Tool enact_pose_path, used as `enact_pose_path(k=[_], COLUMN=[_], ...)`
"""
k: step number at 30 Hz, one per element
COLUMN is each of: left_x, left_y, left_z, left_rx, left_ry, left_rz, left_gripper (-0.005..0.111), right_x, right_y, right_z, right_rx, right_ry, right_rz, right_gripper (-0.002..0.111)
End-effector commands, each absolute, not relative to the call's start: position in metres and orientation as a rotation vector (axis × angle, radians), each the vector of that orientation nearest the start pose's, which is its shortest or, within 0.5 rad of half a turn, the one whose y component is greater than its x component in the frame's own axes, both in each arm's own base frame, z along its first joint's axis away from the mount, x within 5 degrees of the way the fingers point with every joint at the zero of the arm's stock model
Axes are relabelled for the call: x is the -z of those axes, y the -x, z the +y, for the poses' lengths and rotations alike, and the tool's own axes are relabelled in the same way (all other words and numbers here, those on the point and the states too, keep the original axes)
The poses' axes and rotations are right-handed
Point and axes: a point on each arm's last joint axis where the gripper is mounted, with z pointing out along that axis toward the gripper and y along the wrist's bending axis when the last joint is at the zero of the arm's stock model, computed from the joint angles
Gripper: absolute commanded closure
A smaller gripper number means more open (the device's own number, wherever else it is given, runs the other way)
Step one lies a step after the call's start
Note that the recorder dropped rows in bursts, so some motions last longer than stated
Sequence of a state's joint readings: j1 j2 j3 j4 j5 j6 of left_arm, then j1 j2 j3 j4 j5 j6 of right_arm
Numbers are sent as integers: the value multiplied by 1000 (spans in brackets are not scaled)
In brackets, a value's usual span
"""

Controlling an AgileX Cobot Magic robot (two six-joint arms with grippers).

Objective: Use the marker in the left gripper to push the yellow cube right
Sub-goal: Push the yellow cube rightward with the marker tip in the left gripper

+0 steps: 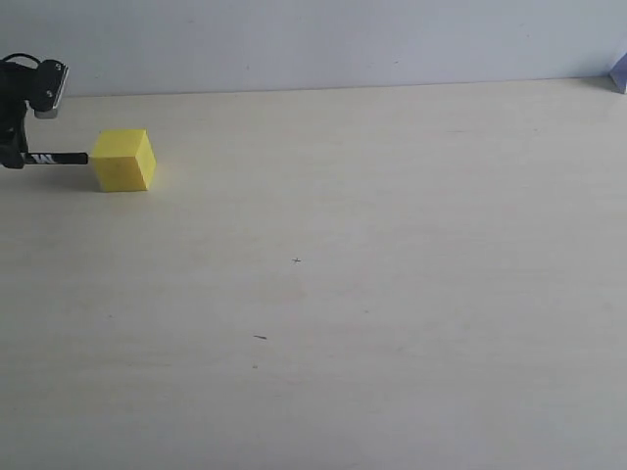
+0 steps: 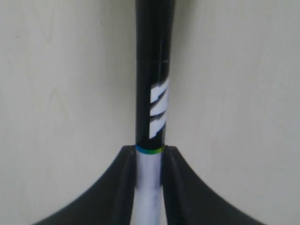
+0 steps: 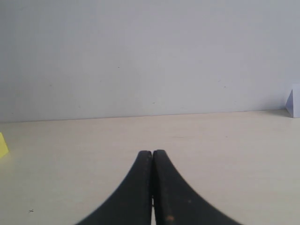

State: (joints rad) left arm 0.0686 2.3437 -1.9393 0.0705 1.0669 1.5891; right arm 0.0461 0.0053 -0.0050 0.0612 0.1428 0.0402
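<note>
The yellow cube [image 1: 123,160] rests on the pale wooden table at the far left of the exterior view; only its corner [image 3: 3,144] shows in the right wrist view. My left gripper [image 1: 12,157] sits at the left edge, shut on the marker [image 1: 57,158], which lies level and points right. The marker's black tip reaches the cube's left face and seems to touch it. In the left wrist view the marker [image 2: 153,93] runs out from my left gripper [image 2: 149,152], white barrel clamped between the black fingers. My right gripper [image 3: 152,153] is shut and empty, and out of the exterior view.
The pale table [image 1: 372,294] stretches to the right of the cube, with a few tiny dark specks [image 1: 260,337]. A small bluish-white object [image 1: 619,70] sits at the far right back edge, also seen as a white object [image 3: 293,101]. A grey wall stands behind.
</note>
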Motion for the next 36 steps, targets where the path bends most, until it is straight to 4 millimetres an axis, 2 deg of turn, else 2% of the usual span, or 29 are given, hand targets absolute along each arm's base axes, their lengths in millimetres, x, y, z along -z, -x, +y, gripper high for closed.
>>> enact_pose_path(k=[1,5,21,24,27,28,29,31,35,36], left_x=[-145,-137,-139,-139,-139,-139,-139,-139,-142,-142], left_y=[-492,-495,-499,-500,-502,-502,-502,-503,-501,-501], left_z=[53,55,52,42,22,6,-1,4,36,38], left_rx=[-183,-168,-185,-142,-111,-103,-101,-117,-138,-137], left_ry=[-2078,-2105,-2097,-2077,-2100,-2134,-2149,-2134,-2038,-2035], left_rz=[2228,2236,2179,2156,2107,2075,2060,2073,2194,2198], left_gripper=[107,107,107,107,107,107,107,107,107,107], right_x=[-201,-201,-201,-201,-201,-201,-201,-201,-201,-201], right_y=[-56,-56,-56,-56,-56,-56,-56,-56,-56,-56], right_z=[3,3,3,3,3,3,3,3,3,3], right_rx=[-119,-119,-119,-119,-119,-119,-119,-119,-119,-119], right_ry=[-36,-36,-36,-36,-36,-36,-36,-36,-36,-36], right_rz=[1619,1619,1619,1619,1619,1619,1619,1619,1619,1619], right_gripper=[108,108,108,108,108,108,108,108,108,108])
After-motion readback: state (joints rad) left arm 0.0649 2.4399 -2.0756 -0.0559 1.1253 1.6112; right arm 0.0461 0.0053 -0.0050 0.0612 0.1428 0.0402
